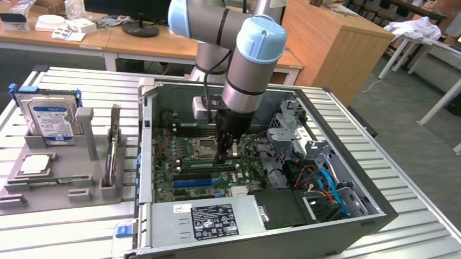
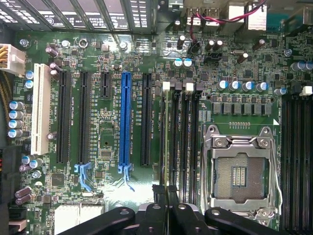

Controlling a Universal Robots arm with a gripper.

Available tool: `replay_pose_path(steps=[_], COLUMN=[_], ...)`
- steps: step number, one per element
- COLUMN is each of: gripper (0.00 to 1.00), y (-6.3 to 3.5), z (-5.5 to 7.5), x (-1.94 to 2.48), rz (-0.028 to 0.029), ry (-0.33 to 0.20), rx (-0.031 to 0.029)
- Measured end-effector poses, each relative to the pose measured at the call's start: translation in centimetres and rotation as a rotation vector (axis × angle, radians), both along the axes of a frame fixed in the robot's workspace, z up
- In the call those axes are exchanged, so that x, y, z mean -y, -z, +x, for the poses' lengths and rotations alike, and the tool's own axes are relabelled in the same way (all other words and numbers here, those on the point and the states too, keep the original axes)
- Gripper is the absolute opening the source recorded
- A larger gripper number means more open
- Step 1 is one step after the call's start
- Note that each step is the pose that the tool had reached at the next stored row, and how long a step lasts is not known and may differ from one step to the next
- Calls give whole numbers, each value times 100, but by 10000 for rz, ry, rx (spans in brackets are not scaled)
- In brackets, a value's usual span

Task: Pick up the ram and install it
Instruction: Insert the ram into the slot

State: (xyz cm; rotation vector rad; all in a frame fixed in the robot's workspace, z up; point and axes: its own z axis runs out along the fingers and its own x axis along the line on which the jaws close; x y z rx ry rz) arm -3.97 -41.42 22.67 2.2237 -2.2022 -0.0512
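1. My gripper (image 2: 166,192): fingers together, nothing visibly clamped, low over the slot ends, probably to press.
2. Long thin green circuit-board ram (image 1: 204,167) lies along a black motherboard slot (image 2: 175,142), at my tips.
3. Beyond: square silver processor socket (image 2: 240,171), empty.

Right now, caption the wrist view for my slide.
Shut gripper over the black memory slots, beside the CPU socket.

Lighting: bright, even, overhead. Soft shadow inside computer case (image 1: 148,141); pale glare on slatted table (image 1: 65,233), exterior view's lower left.
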Motion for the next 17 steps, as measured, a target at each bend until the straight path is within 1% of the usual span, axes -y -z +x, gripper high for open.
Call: replay_pose_path(steps=[10, 17], gripper=[12, 12], y=[26, 28], z=[-1, -1], x=[0, 0], rz=[0, 1], ry=[2, 2], rx=[10, 11])
